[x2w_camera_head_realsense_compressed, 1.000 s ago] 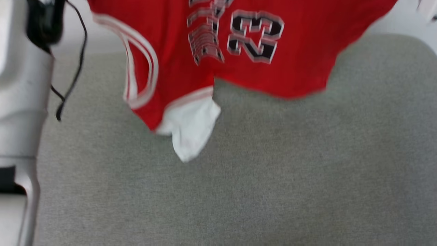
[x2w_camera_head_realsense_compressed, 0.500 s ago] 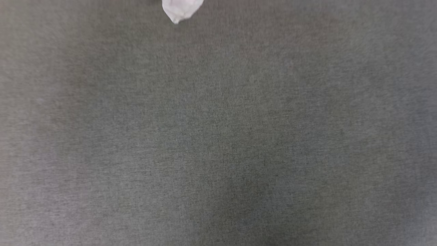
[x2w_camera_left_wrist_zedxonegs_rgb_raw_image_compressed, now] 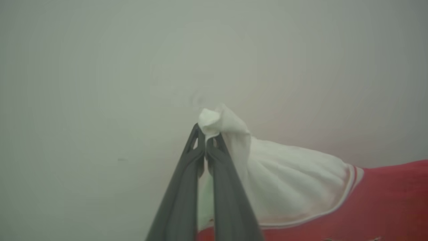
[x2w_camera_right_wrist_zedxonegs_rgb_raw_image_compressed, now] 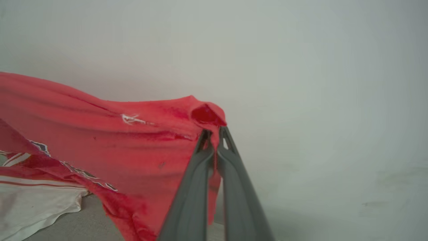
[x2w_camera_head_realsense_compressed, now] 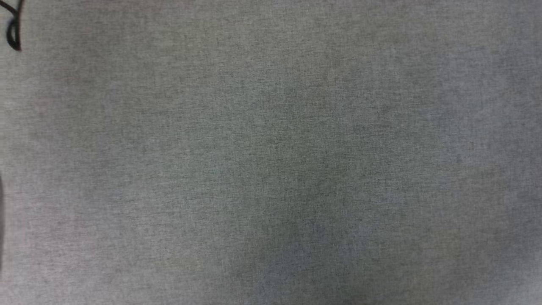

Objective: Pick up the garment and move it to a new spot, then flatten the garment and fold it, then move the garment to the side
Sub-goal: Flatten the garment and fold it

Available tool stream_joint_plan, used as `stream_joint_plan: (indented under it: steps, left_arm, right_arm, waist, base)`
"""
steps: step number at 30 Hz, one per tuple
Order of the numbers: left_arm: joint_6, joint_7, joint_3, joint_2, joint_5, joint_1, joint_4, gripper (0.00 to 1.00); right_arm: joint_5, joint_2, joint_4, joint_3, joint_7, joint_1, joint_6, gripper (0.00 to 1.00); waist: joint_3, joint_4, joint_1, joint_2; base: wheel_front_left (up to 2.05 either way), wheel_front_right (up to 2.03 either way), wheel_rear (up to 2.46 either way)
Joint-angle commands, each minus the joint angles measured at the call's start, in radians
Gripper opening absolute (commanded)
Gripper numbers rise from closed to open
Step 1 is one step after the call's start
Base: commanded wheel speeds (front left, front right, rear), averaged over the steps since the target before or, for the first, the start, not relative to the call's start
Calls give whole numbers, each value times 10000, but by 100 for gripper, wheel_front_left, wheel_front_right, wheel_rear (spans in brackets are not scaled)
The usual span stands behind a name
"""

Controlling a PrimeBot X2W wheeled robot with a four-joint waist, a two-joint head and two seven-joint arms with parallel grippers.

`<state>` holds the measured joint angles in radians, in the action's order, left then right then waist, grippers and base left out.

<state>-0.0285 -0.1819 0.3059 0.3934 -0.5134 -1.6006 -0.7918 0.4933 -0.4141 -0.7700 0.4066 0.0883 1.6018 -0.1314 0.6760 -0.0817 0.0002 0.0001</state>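
Your left gripper: clamped on white sleeve of red jersey T-shirt. Your right gripper: clamped on its red edge. White part is held above grey fabric worktop.

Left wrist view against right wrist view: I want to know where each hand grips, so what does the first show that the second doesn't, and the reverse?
Left wrist view: the left hand shut on the bunched tip of the white sleeve of the shirt.
Right wrist view: the right hand shut on a red corner of the shirt, with part of the lettering and a gray surface below.
Both: the red shirt pinched in a shut hand, before a pale blank background.
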Motion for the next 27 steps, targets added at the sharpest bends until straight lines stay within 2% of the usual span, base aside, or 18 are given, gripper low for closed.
stream_joint_plan:
  steps: [1, 9, 15, 19, 27]
  left_arm:
    - [-73, -110, -140, -56, -214, 220, -104, 0]
    - [-555, -636, -312, -55, -725, 2177, -425, 0]
    - [-633, -778, -489, 105, -1054, 5066, 97, 0]
    - [-462, -780, -481, 198, -1148, 7296, 661, 0]
    - [279, -495, -720, 460, -1705, 11511, 2076, 0]
  right_arm:
    - [101, 10, -75, 133, -63, -149, 16, 0]
    - [1123, -167, -193, 1453, -123, -1925, 14, 0]
    - [2003, -529, 152, 2283, -312, -4265, 16, 0]
    - [2478, -801, 397, 2636, -330, -5905, 17, 0]
    - [3003, -1279, 848, 2658, -114, -8897, 20, 0]
  waist:
    - [-87, 33, -2, -1]
    - [-1261, 138, -2, -1]
    - [-2687, 180, -2, -1]
    - [-3636, 242, -2, -1]
    - [-5366, 366, -2, -1]
  base:
    - [0, 0, 0]
    - [0, 0, 0]
    - [0, 0, 0]
    - [0, 0, 0]
    - [0, 0, 0]
